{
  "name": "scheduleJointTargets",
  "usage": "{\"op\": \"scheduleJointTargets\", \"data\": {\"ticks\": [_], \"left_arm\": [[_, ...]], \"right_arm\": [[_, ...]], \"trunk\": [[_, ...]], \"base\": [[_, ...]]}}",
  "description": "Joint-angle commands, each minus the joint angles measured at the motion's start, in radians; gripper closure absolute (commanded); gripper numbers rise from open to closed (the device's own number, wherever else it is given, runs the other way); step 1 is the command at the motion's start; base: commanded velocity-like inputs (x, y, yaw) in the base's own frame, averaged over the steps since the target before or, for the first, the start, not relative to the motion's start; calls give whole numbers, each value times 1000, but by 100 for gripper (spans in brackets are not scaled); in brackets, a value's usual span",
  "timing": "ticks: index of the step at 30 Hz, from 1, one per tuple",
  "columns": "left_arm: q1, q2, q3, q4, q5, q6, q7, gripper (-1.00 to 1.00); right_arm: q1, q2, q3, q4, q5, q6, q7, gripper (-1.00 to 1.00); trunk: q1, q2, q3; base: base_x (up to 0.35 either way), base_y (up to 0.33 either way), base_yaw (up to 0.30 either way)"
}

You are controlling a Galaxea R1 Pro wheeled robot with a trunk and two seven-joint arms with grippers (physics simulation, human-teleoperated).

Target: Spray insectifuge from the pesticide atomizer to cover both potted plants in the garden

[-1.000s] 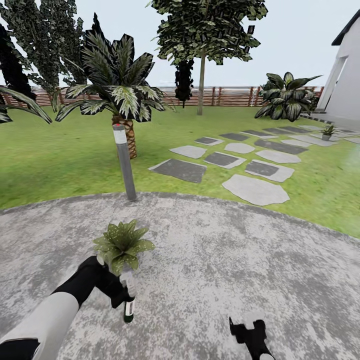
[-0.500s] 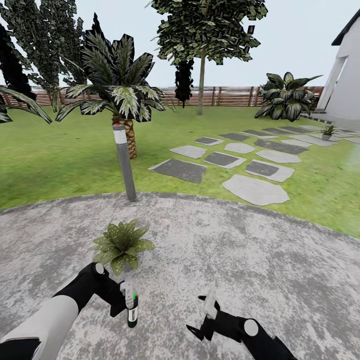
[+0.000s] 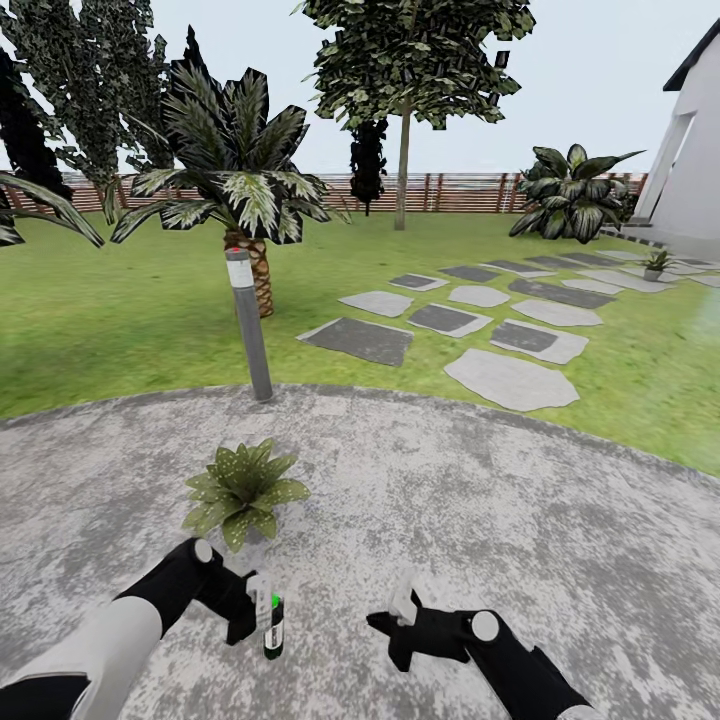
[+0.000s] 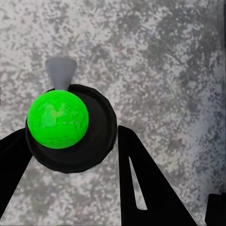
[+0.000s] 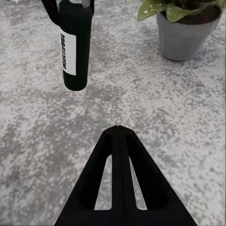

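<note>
My left gripper point(image 3: 255, 612) is shut on the pesticide atomizer point(image 3: 272, 630), a slim dark bottle hanging upright just above the paved patch point(image 3: 450, 500). The left wrist view looks down on the atomizer's green-topped head point(image 4: 57, 118) and pale nozzle, with my left gripper point(image 4: 70, 143) clasped around it. One potted plant point(image 3: 243, 490) stands just beyond the bottle, apart from it. The other potted plant point(image 3: 655, 263) is far off at the right by the house. My right gripper point(image 3: 400, 608) is shut and empty, to the right of the bottle. The right wrist view shows my right gripper point(image 5: 117, 131) facing the atomizer point(image 5: 75, 47) and the grey pot point(image 5: 186, 35).
A grey bollard lamp post point(image 3: 250, 330) rises at the paving's far edge, with a palm point(image 3: 235, 180) behind it. Stepping stones point(image 3: 510, 380) cross the lawn point(image 3: 100, 320) toward a striped bush point(image 3: 575, 195), the wooden fence point(image 3: 450, 192) and a white house wall point(image 3: 695, 160).
My left gripper has drawn the atomizer back from the near plant, lower in the head view. My right arm has swung in from the lower right toward the bottle.
</note>
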State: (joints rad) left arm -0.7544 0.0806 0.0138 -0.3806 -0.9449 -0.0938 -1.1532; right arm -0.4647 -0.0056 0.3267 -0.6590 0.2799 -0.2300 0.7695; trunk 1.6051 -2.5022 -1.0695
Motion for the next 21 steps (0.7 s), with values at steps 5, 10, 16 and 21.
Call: {"op": "scheduleJointTargets", "data": {"ticks": [5, 10, 16, 21], "left_arm": [[0, -14, -1, 0, -34, -28, 7, 100], [0, -39, -4, 0, -61, -29, 22, 100], [0, -79, -23, -1, -61, -29, 24, 100], [0, -106, -24, -1, -61, -31, 24, 100]], "right_arm": [[-19, 32, 2, -1, 10, 5, -1, 100], [-25, 49, 2, -1, 10, 16, 3, 100], [-25, 68, 2, -1, 10, 17, 4, 100], [-25, 71, 2, 1, 10, 16, 3, 100]], "trunk": [[0, 0, -1], [0, 0, -1], [0, 0, -1], [0, 0, -1]], "base": [[0, 0, 0], [0, 0, 0], [0, 0, 0], [0, 0, 0]]}}
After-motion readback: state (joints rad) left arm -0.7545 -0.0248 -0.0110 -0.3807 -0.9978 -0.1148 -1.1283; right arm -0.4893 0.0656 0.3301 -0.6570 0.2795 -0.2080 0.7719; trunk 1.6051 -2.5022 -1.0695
